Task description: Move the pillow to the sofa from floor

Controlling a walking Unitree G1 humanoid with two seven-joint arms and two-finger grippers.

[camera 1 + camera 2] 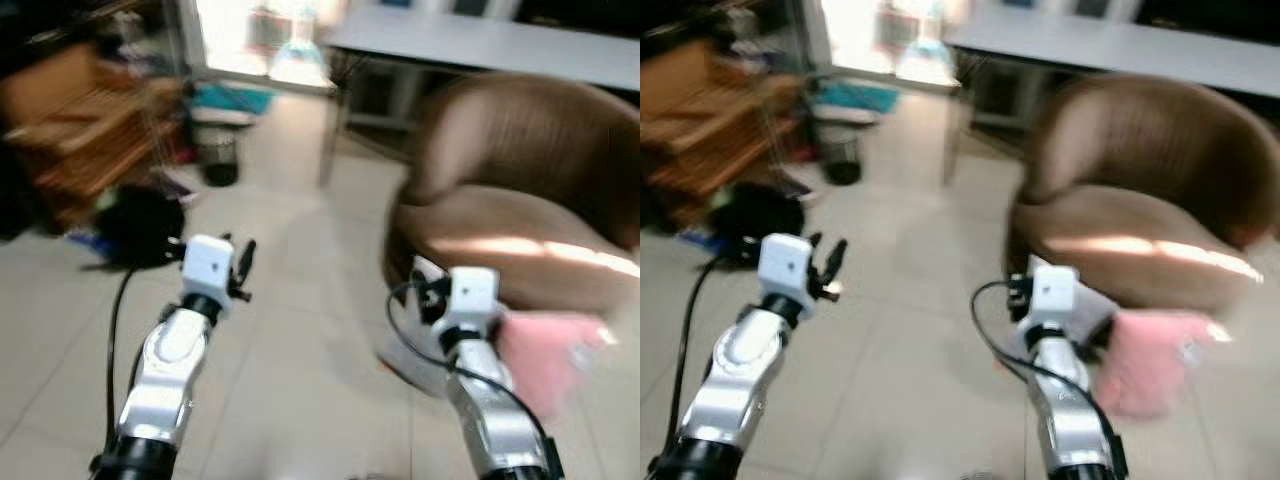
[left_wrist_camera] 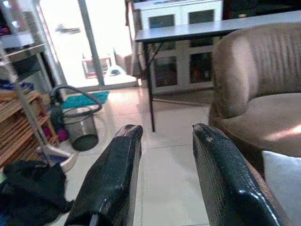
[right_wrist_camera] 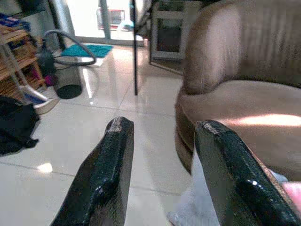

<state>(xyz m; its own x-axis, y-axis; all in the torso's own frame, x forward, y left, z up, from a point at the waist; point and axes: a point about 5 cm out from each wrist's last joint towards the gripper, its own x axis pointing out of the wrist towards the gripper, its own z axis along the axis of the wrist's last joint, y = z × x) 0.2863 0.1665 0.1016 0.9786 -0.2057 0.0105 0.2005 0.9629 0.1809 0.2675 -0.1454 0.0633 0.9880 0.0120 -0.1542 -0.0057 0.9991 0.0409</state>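
Observation:
A pink pillow (image 1: pixel 555 360) lies on the tiled floor against the front of the round brown sofa (image 1: pixel 520 200). A white cushion (image 1: pixel 405 362) rests on the floor just to its left, at the sofa's base. My right gripper (image 3: pixel 162 125) is open and empty, held above the floor in front of the white cushion (image 3: pixel 197 209), with a pink edge (image 3: pixel 294 190) of the pillow beside it. My left gripper (image 2: pixel 162 132) is also open and empty, raised over bare tiles to the sofa's left. Both eye views are blurred.
A grey table (image 1: pixel 480 45) stands behind the sofa. Far left are a wooden shelf (image 1: pixel 80 130), a black bag (image 1: pixel 140 225) on the floor and a small bin (image 1: pixel 215 155). A bright glass door (image 2: pixel 94 42) is at the back.

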